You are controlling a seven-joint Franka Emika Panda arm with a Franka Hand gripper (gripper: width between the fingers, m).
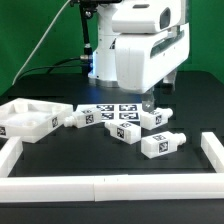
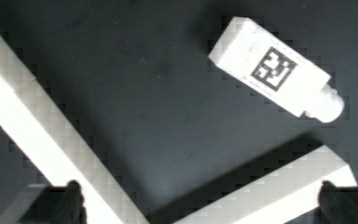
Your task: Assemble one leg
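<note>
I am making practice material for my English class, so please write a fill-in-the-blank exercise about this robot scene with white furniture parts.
1. The flat table mat under the parts is ___ in colour.
2. The large white square plastic panel lies at the exterior view's ___ side.
3. In the wrist view, the pincer is ___, with nothing between its fingertips.
4. The white oblong plastic leg seen there shows ___ marker tag.
Missing words: black; left; open; one.
</note>
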